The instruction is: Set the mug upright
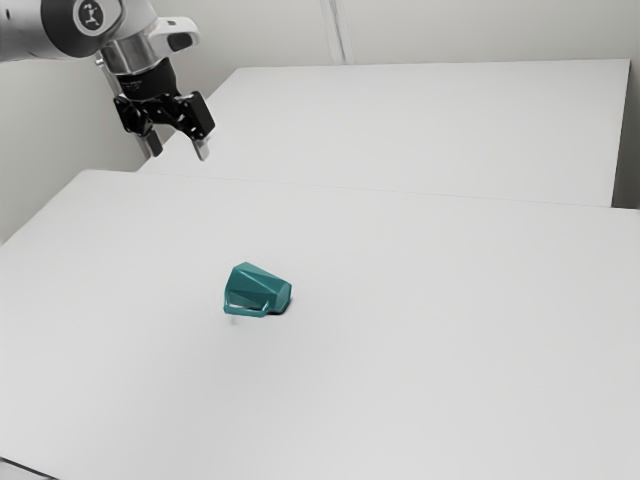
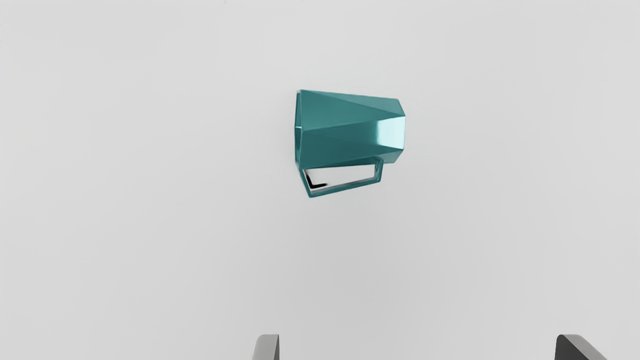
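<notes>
The glossy teal, faceted mug (image 1: 257, 289) lies on its side on the smooth white table (image 1: 400, 380), its angular handle out to one side. Well apart from the mug and above the table, the black two-finger pincer (image 1: 178, 150) hangs with its fingers spread wide, holding nothing.

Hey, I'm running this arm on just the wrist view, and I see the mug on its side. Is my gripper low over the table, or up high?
Observer: Up high. In the exterior view, the gripper hangs, jaws apart, well above the table.
Operator: Good. From which side does the arm come in?
Observer: The arm comes in from the exterior view's upper left.
</notes>
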Motion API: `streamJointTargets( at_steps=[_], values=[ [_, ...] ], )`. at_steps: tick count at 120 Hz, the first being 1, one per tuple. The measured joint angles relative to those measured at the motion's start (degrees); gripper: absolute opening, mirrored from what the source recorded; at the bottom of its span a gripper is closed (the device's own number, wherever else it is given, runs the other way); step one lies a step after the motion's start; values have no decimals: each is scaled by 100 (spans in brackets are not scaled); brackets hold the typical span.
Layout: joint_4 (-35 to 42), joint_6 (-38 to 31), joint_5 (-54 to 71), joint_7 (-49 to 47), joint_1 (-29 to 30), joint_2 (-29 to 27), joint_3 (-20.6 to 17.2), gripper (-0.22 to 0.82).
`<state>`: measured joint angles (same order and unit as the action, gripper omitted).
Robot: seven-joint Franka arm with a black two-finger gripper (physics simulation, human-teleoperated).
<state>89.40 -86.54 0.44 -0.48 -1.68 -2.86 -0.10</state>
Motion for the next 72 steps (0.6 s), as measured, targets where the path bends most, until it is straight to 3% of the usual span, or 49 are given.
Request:
streamJointTargets(
  at_steps=[28, 41, 72],
  values=[
    [53, -36, 5, 13, -54, -22, 24, 60],
    [469, -242, -56, 84, -64, -202, 161, 60],
    [1706, -1228, -758, 548, 641, -663, 194, 60]
  ],
)
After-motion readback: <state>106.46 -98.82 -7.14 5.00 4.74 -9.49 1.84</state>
